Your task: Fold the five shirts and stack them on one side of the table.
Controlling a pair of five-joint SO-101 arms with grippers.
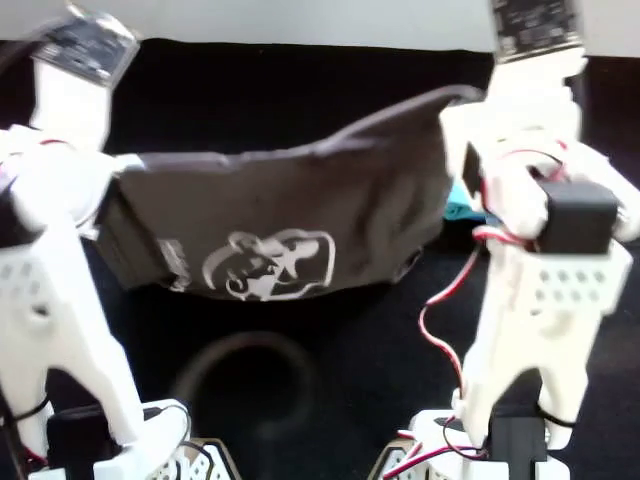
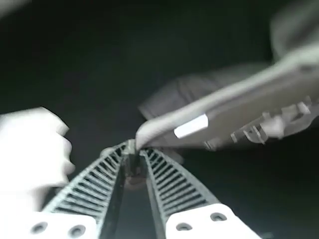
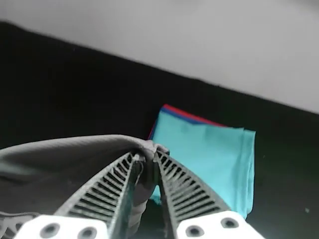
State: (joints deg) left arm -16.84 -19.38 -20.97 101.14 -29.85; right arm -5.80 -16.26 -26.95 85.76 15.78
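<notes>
Desk surface shows dark beneath the grey shirt, which hangs stretched between both raised arms. The left gripper is clamped on one shirt edge; the right gripper pinches the other. Beyond it, a folded teal shirt lies on a red shirt near the desk's far edge.

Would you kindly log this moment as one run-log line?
left gripper: shut on grey shirt | right gripper: shut on grey shirt | grey shirt: stretched between them | teal shirt: folded, atop stack
</notes>
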